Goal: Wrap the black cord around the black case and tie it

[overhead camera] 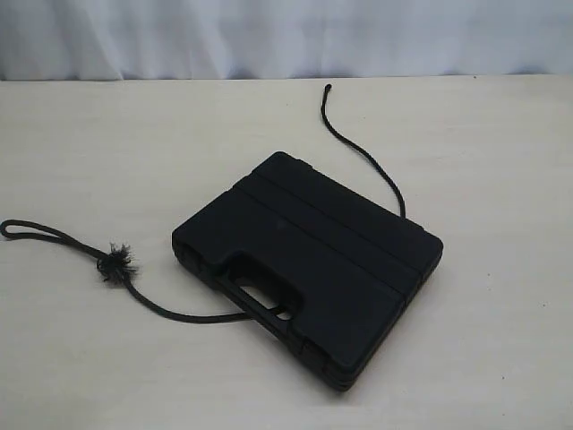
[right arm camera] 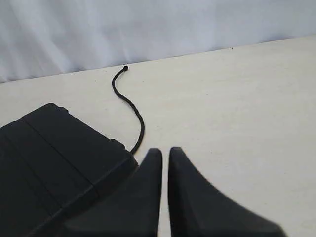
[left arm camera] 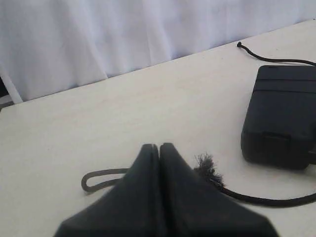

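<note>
Black cord (overhead camera: 179,315) seems to run under black case (overhead camera: 313,260), ends free either side. L jaws & R jaws both closed, empty; I'd open L jaws, pinch by knot (overhead camera: 115,262).

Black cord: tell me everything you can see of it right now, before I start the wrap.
The black cord is long, thin and braided-looking, and it lies slack on the table. One end forms a small loop, followed by a frayed, fuzzy knot. From there it curves to the black case at its handle slot. It reappears at the case's far side and snakes to a plain tip. The stretch between is hidden, apparently under the case. Nothing is wrapped over the case's top yet.
</note>
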Action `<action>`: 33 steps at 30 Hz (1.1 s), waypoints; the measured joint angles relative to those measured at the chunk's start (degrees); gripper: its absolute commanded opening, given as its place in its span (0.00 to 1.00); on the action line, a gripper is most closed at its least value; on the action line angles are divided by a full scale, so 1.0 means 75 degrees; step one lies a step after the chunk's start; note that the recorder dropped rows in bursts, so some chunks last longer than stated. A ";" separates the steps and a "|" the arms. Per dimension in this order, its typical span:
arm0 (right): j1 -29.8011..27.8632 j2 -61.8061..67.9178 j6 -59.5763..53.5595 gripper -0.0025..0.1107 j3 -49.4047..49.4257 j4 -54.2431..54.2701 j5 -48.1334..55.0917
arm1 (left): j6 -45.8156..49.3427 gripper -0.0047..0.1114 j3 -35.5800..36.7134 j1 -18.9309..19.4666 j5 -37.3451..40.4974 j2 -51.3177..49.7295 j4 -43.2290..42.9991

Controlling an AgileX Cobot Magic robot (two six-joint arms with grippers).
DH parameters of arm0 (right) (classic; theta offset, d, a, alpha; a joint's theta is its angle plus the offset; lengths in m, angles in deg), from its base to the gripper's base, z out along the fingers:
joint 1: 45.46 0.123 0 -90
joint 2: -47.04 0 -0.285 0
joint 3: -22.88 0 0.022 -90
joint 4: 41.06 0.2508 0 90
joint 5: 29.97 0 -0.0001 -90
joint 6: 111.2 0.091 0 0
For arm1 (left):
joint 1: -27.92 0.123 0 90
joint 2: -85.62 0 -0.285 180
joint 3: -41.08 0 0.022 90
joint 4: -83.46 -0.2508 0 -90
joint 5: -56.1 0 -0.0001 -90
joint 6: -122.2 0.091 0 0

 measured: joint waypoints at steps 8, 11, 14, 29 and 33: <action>0.0000 0.0000 0.0000 0.06 0.0000 0.1618 -0.2096 | 0.0000 0.04 0.0000 0.0000 -0.3163 0.0000 0.2353; 0.0000 0.0000 0.0000 0.06 0.0000 0.2509 -0.2719 | -0.0255 0.04 0.0000 0.0000 -0.3876 0.0000 0.3038; 0.0000 0.0000 0.0000 0.06 0.0000 0.3105 -0.2928 | -0.0965 0.04 0.0000 0.0000 -0.4110 0.0000 0.3311; 0.0000 -0.0004 0.2732 0.06 0.0000 0.2889 -0.5794 | -0.3791 0.04 -0.0610 0.0000 -0.5840 -0.0487 0.3034; 0.0000 0.0373 0.2998 0.06 -0.0247 0.2707 -0.6055 | -0.3942 0.04 -0.1735 0.0000 -0.5306 -0.1860 0.2125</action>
